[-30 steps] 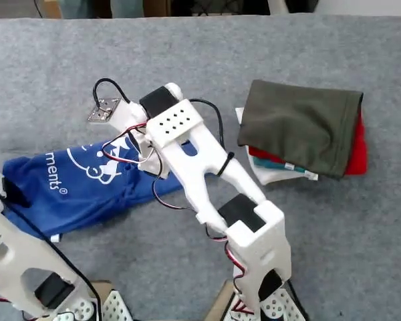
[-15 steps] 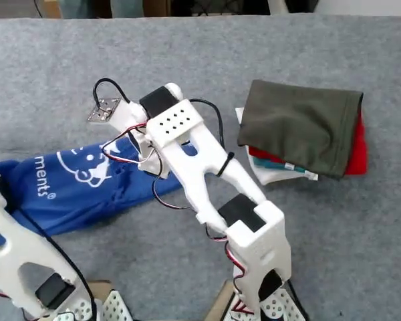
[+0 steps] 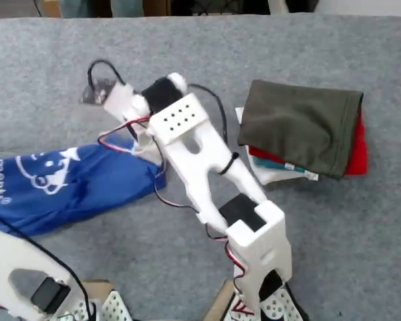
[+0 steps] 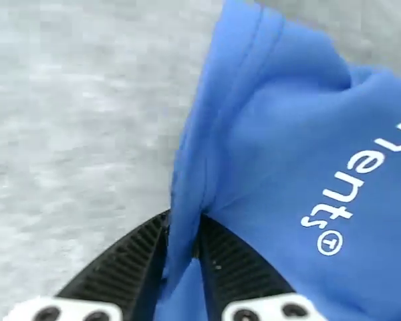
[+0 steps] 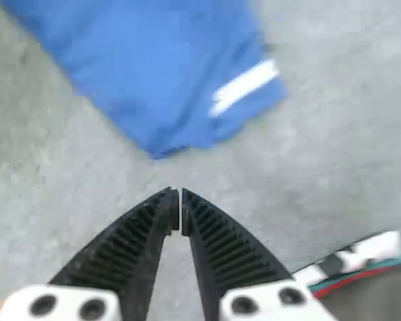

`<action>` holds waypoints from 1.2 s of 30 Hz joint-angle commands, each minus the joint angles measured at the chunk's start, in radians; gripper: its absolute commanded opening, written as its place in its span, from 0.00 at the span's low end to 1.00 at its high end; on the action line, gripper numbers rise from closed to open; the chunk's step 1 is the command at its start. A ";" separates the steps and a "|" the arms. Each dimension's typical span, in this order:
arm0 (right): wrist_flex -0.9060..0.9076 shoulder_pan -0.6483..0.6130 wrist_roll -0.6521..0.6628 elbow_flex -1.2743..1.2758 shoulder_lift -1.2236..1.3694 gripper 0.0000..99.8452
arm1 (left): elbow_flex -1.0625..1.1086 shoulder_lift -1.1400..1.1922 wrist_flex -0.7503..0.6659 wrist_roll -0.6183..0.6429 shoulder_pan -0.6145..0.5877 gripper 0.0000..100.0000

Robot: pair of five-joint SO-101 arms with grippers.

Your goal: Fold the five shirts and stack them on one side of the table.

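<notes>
The left gripper (image 4: 182,231) has its black ribbed jaws pinched tight on a bunched fold of the blue shirt (image 4: 301,134), the cloth rising out of the narrow gap between them and spreading away over the table, white lettering showing on it. From above, the left arm (image 3: 13,267) stands at the near left corner of the table (image 3: 321,53) and runs out past the picture's edge, where the shirt also runs off. The shirt lies as a long, rumpled band on the left half of the table, its free end close under the wrist of the right arm (image 3: 207,167). That arm stretches from its base at the near edge diagonally toward the middle of the table, with red and black wires looping around its wrist. The right gripper (image 5: 180,197) hangs over bare grey surface just beside the shirt's edge, its jaws drawn together to a thin slit with nothing between them. On the right side of the table sits a stack of folded shirts (image 3: 301,127), well apart from the blue one, with an olive-green shirt on top and red, teal and white layers showing beneath it. The table is covered in grey, felt-like cloth; a dark strip of the room runs along its far edge.
</notes>
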 commanded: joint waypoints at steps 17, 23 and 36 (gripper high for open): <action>0.009 0.276 -0.097 -0.573 -0.064 0.01 | 0.627 -0.586 0.011 0.002 0.282 0.03; 0.012 0.416 -0.100 -0.630 -0.064 0.01 | 0.785 -0.807 0.011 0.107 0.478 0.03; 0.012 0.571 -0.101 -0.581 -0.134 0.01 | 0.814 -0.888 0.009 0.436 0.897 0.03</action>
